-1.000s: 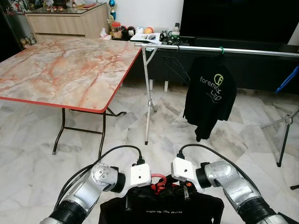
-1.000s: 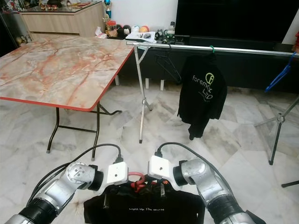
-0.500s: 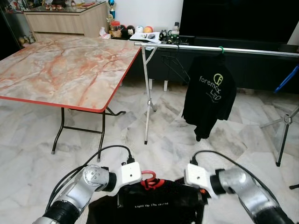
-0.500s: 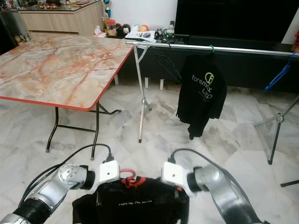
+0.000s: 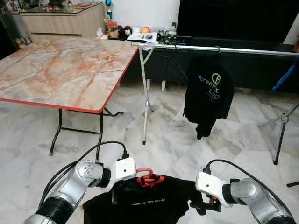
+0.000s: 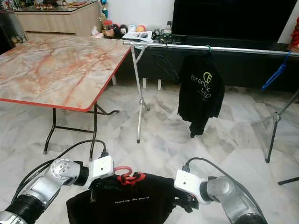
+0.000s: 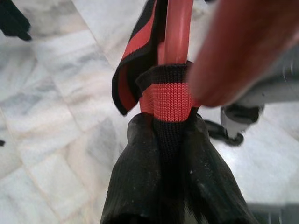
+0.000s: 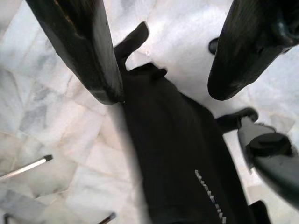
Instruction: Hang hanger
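A black T-shirt (image 5: 145, 206) hangs on a red hanger (image 5: 145, 177), held low in front of me over the floor. My left gripper (image 5: 120, 183) is shut on the hanger's neck, through the shirt's red-and-black collar (image 7: 170, 100). Off the shirt's right shoulder, my right gripper (image 5: 203, 205) is open; its fingers (image 8: 88, 56) stand apart with nothing between them. The silver clothes rail (image 5: 243, 50) runs across the room ahead. It carries another black T-shirt with a logo (image 5: 209, 93) on a green hook.
A marble-topped folding table (image 5: 60, 65) with a red edge stands to the left. An empty black hanger (image 5: 173, 65) hangs near the rail's left end and a blue one (image 5: 286, 77) at the right. The rail's legs (image 5: 146, 112) stand on a marble floor.
My right gripper has left the hanger's neck and swung out and down to the shirt's right side. The left gripper still holds the hanger, now slightly further left.
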Available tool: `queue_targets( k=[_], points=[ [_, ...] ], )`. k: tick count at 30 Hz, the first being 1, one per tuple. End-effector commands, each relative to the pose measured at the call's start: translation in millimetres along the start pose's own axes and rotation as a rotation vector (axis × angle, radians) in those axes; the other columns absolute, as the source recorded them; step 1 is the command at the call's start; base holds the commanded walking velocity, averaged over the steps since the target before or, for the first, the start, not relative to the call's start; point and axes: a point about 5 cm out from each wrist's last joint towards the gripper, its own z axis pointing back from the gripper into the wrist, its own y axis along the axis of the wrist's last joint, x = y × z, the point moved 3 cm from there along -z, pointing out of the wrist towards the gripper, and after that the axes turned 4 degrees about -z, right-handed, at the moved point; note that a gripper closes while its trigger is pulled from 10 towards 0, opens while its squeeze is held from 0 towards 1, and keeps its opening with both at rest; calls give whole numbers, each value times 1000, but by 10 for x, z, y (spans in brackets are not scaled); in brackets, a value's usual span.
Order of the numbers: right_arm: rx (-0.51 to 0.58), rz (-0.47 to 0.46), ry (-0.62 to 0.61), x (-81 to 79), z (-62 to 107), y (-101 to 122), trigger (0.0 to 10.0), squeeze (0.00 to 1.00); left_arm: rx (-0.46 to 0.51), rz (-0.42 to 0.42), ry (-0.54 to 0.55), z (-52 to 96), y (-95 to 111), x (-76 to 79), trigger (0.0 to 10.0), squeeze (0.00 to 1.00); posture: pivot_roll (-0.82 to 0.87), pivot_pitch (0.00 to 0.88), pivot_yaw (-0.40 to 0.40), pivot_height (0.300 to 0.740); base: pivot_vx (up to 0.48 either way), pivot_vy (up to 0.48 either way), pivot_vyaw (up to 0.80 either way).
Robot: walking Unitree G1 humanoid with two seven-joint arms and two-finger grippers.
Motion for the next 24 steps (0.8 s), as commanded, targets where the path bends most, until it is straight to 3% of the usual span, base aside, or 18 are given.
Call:
queue_targets(
  k=[1,4,8,13,17,19,24],
  points=[
    [23,-1,-19,35,1,48,10000,0,5,-24,-12,54,32,-18,0,0,43,32,24,740,0,0,0],
    [28,-3,-68,85,6,44,10000,0,1,-17,-8,80,25,-36,0,0,47,41,21,740,0,0,0],
    [93,-83,-180,215,65,78,10000,0,-2,-5,-2,114,14,-51,0,0,43,48,21,740,0,0,0],
    [99,-143,-57,-48,17,-55,10000,0,8,12,5,127,26,-69,0,0,39,54,21,740,0,0,0],
    [110,-173,-26,-107,3,-76,10000,0,12,10,15,140,44,-98,0,0,43,60,20,740,0,0,0],
    [94,-197,52,-231,-10,-140,10000,0,24,9,23,174,91,-154,0,0,43,62,21,740,0,0,0],
    [63,-176,1,-173,-2,-192,10000,0,19,0,25,198,104,-182,0,0,45,63,23,740,0,0,0]
  ],
)
